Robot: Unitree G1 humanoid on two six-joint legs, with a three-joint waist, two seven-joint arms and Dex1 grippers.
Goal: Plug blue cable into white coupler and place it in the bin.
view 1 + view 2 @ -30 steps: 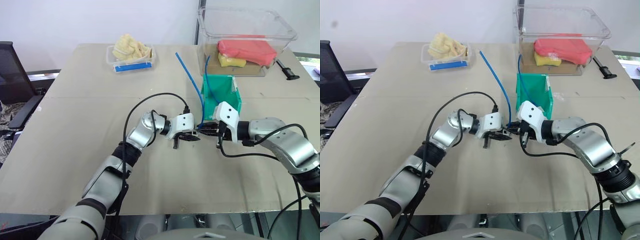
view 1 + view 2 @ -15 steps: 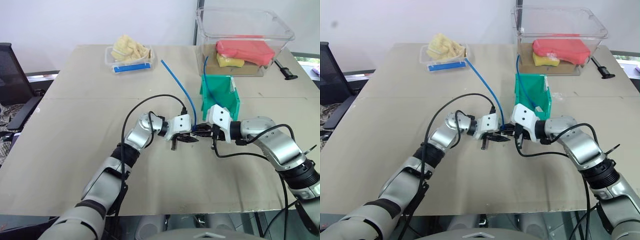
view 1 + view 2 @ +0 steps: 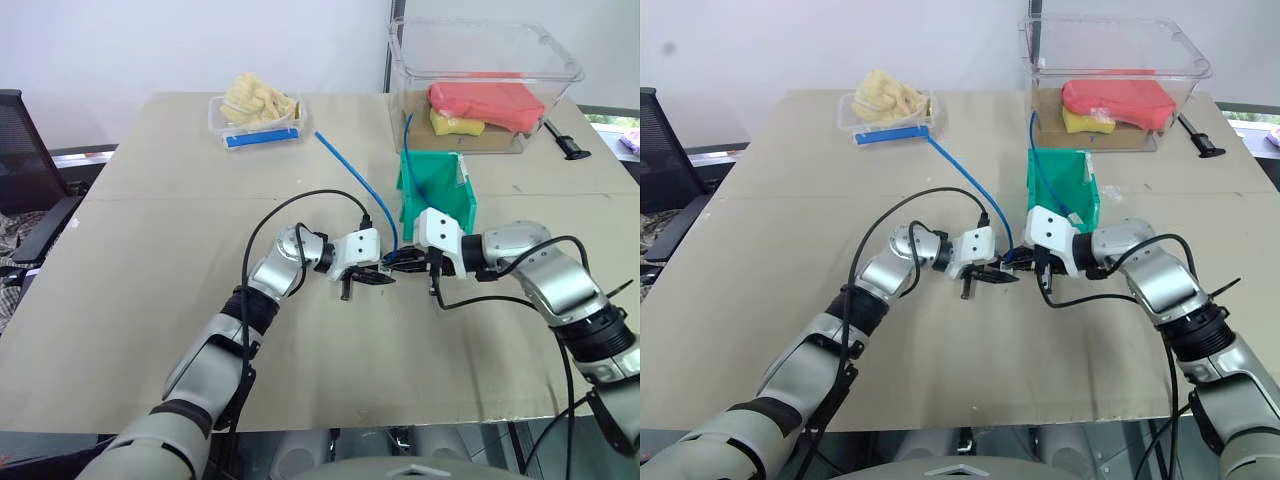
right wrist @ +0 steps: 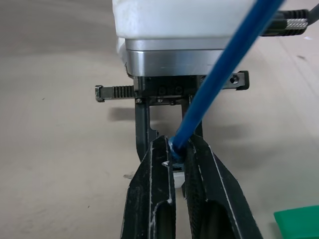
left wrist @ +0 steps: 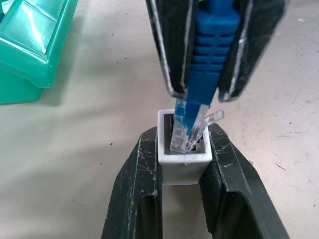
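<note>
Entering white coupler (image 5: 183, 159) in left gripper (image 5: 182, 164): blue cable (image 5: 212, 55) plug.

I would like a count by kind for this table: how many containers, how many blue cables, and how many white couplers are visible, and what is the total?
Containers: 3 (teal bin, clear tub, small clear tray)
Blue cables: 2 (blue cable, other blue cable at the bin)
White couplers: 1 (white coupler)
Total: 6
</note>
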